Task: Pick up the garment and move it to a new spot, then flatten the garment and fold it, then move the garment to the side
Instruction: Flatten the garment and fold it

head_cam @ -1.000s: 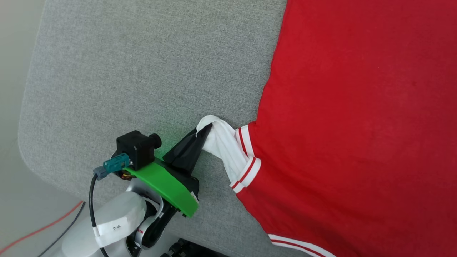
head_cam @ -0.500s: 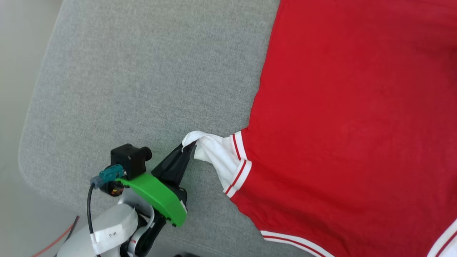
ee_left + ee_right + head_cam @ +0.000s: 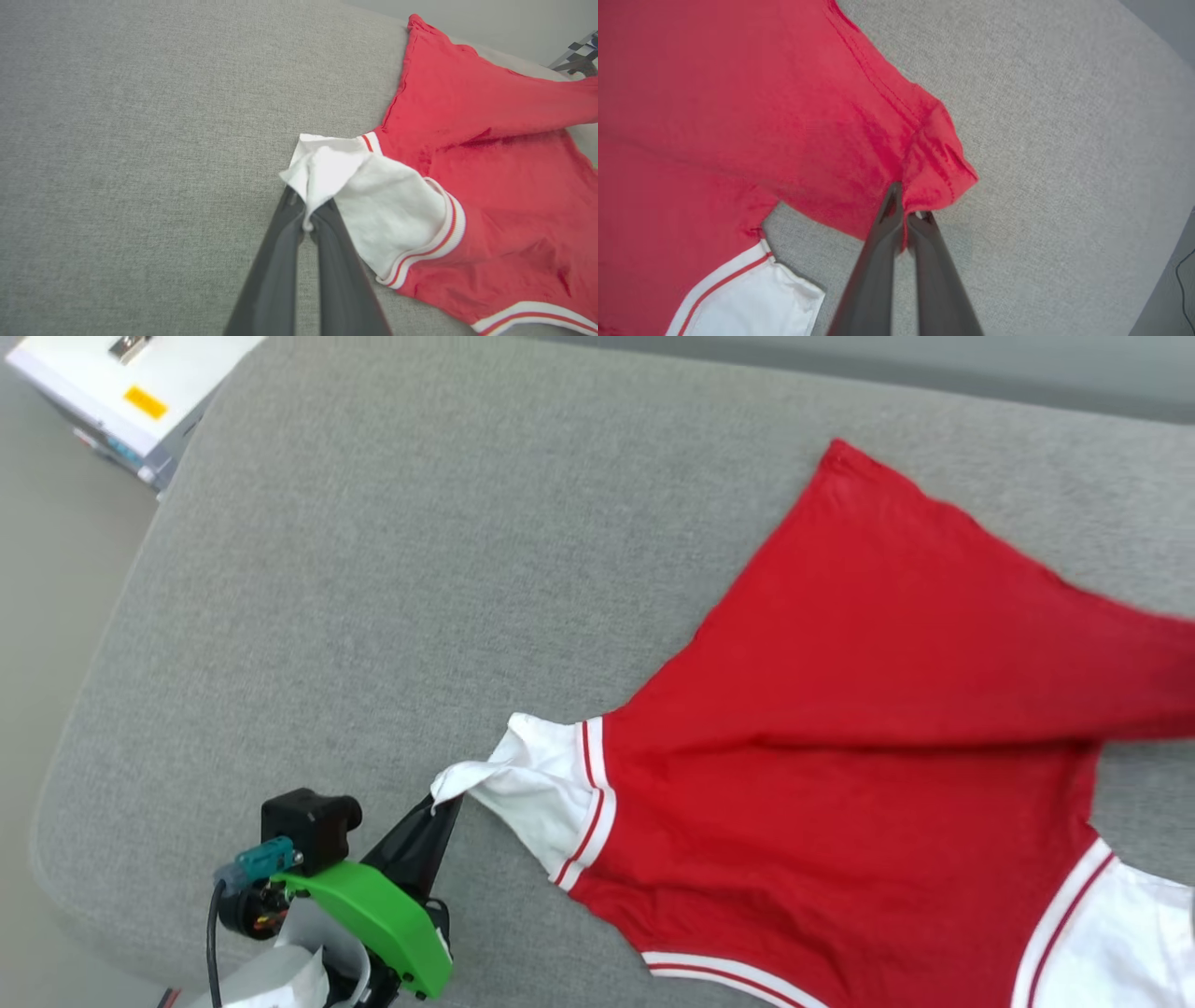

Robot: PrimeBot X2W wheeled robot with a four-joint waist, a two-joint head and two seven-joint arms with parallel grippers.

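Our left gripper (image 3: 306, 218) pinches the garment (image 3: 504, 186) by its white sleeve (image 3: 387, 210), right at the fingertips (image 3: 286, 228); our right gripper (image 3: 906, 212) pinches a red corner (image 3: 943, 163) likewise.

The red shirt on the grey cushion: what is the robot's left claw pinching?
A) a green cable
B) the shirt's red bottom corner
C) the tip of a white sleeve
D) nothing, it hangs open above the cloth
C: in the left wrist view the left gripper has its two dark fingers closed together on the bunched tip of the white sleeve of the garment.
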